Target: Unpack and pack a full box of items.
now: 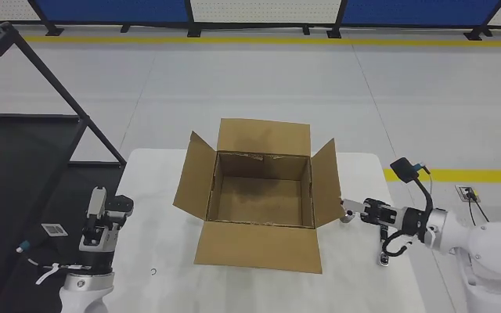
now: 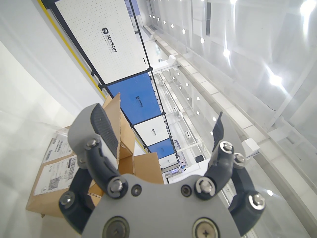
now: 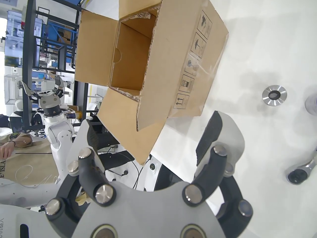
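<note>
An open cardboard box [image 1: 258, 202] stands in the middle of the white table [image 1: 156, 235], its four flaps spread and its inside bare. My right gripper [image 1: 345, 213] is at the box's right side, open, with nothing between its fingers [image 3: 209, 134]; the box [image 3: 153, 58] rises just beyond the right gripper [image 3: 152, 131]. My left gripper [image 1: 108, 205] is at the table's left edge, well apart from the box, pointing upward. In the left wrist view the left gripper [image 2: 158, 130] is open and holds nothing, with the labelled side of the box [image 2: 57, 174] beside it.
A small metal ring [image 1: 153, 271] lies on the table in front of the box. Near my right gripper a round metal disc [image 3: 274, 95] and a ratchet-like tool head [image 3: 301, 172] lie on the table. A black frame [image 1: 47, 141] stands off the table's left side.
</note>
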Available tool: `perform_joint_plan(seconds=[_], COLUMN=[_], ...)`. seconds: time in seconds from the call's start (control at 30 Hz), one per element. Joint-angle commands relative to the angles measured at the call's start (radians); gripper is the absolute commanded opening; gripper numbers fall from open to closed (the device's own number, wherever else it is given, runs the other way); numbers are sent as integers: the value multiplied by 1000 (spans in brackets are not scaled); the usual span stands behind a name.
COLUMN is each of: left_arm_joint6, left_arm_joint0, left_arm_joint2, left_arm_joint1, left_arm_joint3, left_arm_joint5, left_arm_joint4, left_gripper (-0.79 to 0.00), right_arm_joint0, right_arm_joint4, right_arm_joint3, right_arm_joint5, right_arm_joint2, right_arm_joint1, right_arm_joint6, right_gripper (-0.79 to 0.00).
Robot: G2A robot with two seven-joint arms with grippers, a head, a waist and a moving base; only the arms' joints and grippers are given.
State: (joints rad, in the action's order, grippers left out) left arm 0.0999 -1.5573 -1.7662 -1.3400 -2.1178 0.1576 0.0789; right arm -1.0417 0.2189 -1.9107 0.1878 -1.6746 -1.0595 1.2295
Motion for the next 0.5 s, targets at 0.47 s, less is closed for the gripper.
perform_joint_plan(seconds=[0.47], left_arm_joint6=[-2], left_arm_joint0=[-17], left_arm_joint2=[-5], left_arm_joint1=[3], left_arm_joint3=[3], left_arm_joint5=[17], left_arm_joint4=[-11], left_gripper=[0], right_arm_joint0=[201], right_arm_joint4=[69], right_arm_joint3=[126], right_arm_joint5=[73], right_arm_joint2=[180], right_arm_joint1=[11], right_arm_joint6=[-6], right_gripper=[0])
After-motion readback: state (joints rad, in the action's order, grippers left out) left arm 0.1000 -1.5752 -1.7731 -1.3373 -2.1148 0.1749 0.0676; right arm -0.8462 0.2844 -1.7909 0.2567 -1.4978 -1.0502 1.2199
